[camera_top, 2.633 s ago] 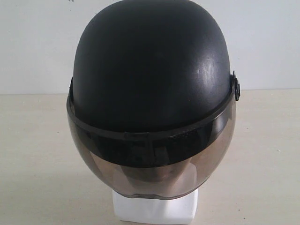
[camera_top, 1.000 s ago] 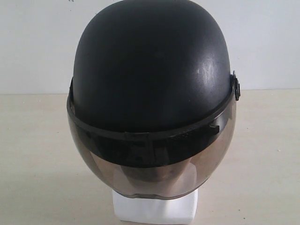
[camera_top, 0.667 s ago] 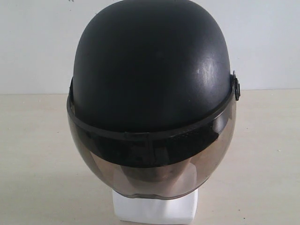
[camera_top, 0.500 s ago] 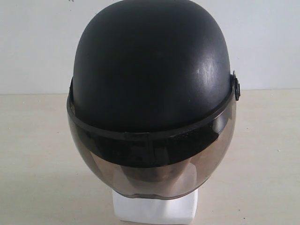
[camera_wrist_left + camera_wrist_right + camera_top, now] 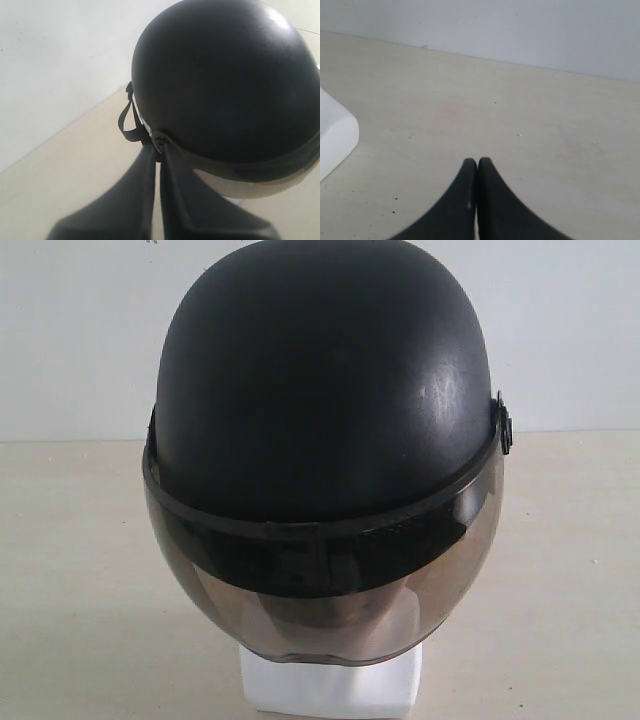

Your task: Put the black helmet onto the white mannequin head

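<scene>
Exterior camera faces the black helmet (image 5: 320, 390) close, head-on; left wrist camera shares it, right sees table (image 5: 520, 115)

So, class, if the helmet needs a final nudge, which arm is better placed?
Left. The left gripper, closed, is at the rim of the helmet by its strap; the right gripper hangs closed over the table, no helmet before it.

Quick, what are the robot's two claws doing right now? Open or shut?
Left gripper: shut, tips at the rim of the black helmet; whether it pinches anything cannot be told.
Right gripper: shut, empty, over the table.
</scene>
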Available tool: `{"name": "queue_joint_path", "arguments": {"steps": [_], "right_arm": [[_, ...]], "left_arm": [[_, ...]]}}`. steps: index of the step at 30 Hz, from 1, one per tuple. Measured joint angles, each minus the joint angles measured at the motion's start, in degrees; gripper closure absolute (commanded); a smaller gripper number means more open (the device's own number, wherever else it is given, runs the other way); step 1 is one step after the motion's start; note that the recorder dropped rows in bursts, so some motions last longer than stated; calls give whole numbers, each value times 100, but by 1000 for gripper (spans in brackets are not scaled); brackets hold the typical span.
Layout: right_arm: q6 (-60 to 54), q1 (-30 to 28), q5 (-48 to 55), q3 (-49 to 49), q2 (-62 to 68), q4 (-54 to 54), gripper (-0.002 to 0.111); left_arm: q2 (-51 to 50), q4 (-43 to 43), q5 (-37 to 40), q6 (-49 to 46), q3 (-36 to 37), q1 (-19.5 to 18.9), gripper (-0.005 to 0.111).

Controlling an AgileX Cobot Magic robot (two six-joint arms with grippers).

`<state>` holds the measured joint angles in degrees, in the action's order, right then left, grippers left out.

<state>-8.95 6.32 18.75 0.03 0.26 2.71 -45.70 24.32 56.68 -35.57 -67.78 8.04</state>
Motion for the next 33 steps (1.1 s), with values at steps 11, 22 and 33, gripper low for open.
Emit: {"name": "queue_joint_path", "arguments": {"steps": [11,22,33], "right_arm": [[0,0,0,0,0,0,109],[0,0,0,0,0,0,109],[0,0,0,0,0,0,109]], "left_arm": [[0,0,-11,0,0,0,102],[1663,221,-1579,0,1483,-539,102],[4281,412,-3251,0,4826,-690,102]]}}
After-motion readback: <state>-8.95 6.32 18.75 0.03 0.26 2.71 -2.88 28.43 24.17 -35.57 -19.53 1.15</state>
